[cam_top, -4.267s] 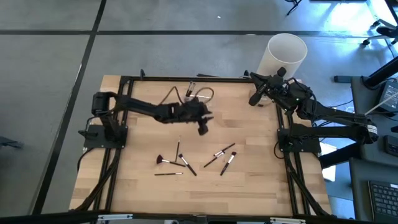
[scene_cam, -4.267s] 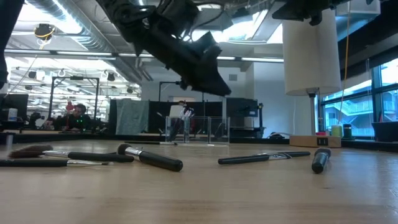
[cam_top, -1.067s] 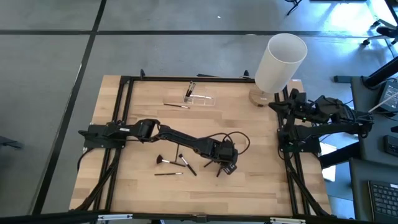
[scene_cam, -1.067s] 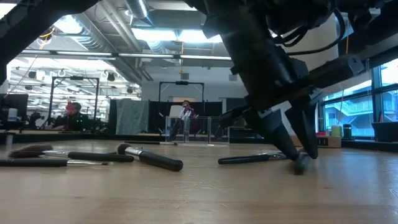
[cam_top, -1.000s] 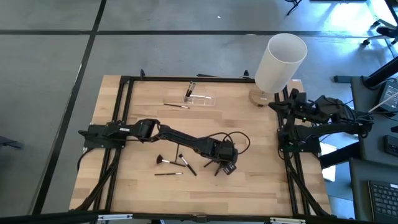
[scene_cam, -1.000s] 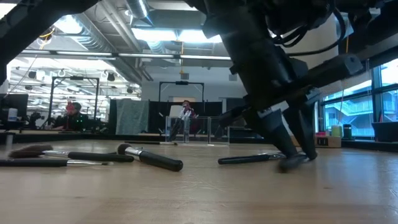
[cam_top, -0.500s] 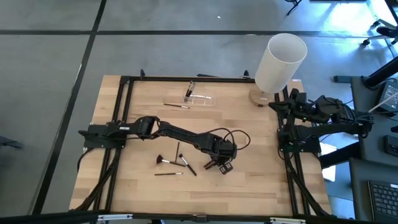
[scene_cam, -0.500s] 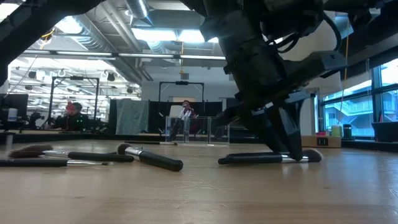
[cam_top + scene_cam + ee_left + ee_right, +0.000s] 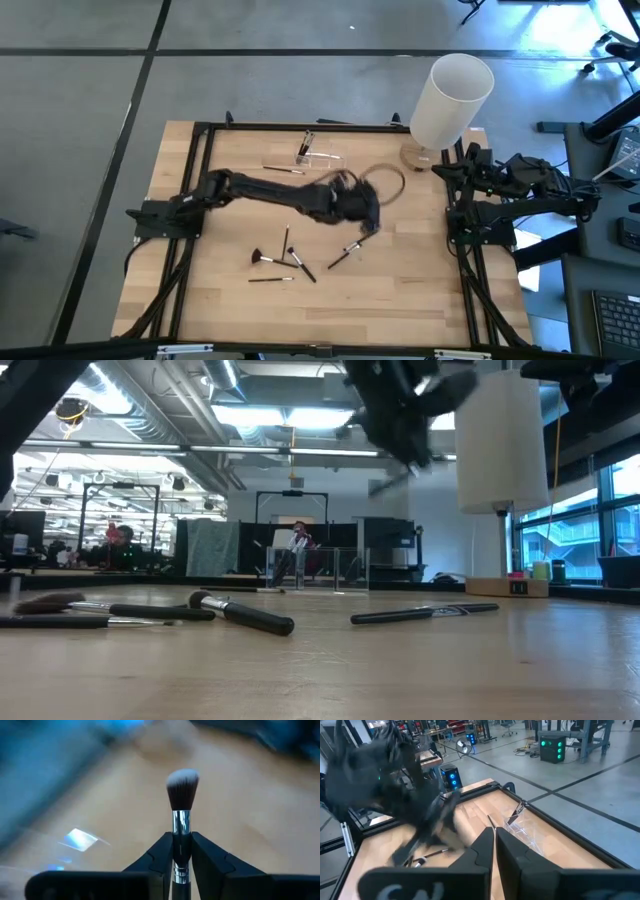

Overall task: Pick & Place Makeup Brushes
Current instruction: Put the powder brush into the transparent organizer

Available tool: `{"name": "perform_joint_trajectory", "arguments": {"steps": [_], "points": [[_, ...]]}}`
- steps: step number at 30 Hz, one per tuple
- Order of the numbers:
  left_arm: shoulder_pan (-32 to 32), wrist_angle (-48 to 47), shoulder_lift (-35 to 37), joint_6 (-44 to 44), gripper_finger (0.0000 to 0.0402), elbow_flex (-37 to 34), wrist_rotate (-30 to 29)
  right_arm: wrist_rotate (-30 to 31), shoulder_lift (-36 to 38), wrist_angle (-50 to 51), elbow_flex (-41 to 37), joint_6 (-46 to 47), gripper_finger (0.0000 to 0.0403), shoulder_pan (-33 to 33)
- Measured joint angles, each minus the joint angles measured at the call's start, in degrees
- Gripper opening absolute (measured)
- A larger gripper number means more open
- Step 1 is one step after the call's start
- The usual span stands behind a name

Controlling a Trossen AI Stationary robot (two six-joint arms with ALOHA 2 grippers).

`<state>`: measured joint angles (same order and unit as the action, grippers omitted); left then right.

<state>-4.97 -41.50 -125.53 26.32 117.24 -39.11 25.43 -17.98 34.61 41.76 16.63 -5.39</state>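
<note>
- We now have the left gripper (image 9: 181,851) lifted off the table (image 9: 420,290), fingers clamped on a brush (image 9: 182,805): one pick looks done.
- Other brushes (image 9: 285,262) lie toward seven o'clock; the clear holder (image 9: 318,158) waits at twelve, open room between.
- Right gripper (image 9: 494,845) waits at three o'clock, fingers together.

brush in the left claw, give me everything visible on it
The brush has a dark handle, a shiny silver ferrule and a rounded dark bristle head with pale tips. It is clamped at the handle between the left claw's two dark fingers, bristles pointing away from the wrist. It is lifted clear above the wooden table.
</note>
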Motion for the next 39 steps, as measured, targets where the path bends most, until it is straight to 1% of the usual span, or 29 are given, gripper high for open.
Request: {"name": "perform_joint_trajectory", "arguments": {"steps": [3,4,5,6,8,11,15,21,24,28,33,39], "points": [[2.0,0.6,1.3,-2.2,0.0064,0.1,-16.1,0.0,0.0,0.0,0.0,-0.6,0.0020,0.0],[2.8,0.4,1.3,-2.6,0.0066,0.1,-20.2,0.0,0.0,0.0,0.0,-0.6,0.0020,0.0],[3.8,0.3,1.2,-2.9,0.0067,0.0,-23.0,0.0,0.0,0.0,0.0,-0.6,0.0020,0.0],[4.9,0.2,1.2,-3.4,0.0068,0.0,-24.6,0.0,0.0,0.0,0.0,-0.6,0.0020,0.0],[7.6,0.5,1.2,-4.5,0.0069,0.0,-24.1,0.0,0.0,0.0,0.0,-0.9,0.0020,0.0],[12.2,2.1,0.6,-4.6,0.0069,-1.1,-19.3,0.0,0.0,0.0,0.0,-1.2,0.0020,0.0],[17.7,6.3,0.5,-5.0,0.0064,-5.0,-14.0,0.0,0.0,0.3,0.0,-1.9,0.0020,0.0],[22.9,9.8,0.5,-3.6,0.0062,-9.4,-8.6,1.7,0.0,1.4,0.0,-2.5,0.0020,0.0],[23.1,12.0,0.5,-4.8,0.0064,-11.3,-8.6,2.5,0.0,1.9,0.0,-2.3,0.0020,0.0],[22.9,18.9,0.6,-5.9,0.0065,-14.7,-9.1,2.5,0.0,3.0,0.0,-1.7,0.0020,0.0],[21.7,21.5,0.7,-7.2,0.0065,-16.5,-9.6,2.4,0.0,4.1,0.0,-0.3,0.0020,0.0],[20.1,22.1,0.6,-8.4,0.0075,-18.8,-14.8,2.4,0.0,4.7,0.0,-0.3,0.0020,0.0]]}}
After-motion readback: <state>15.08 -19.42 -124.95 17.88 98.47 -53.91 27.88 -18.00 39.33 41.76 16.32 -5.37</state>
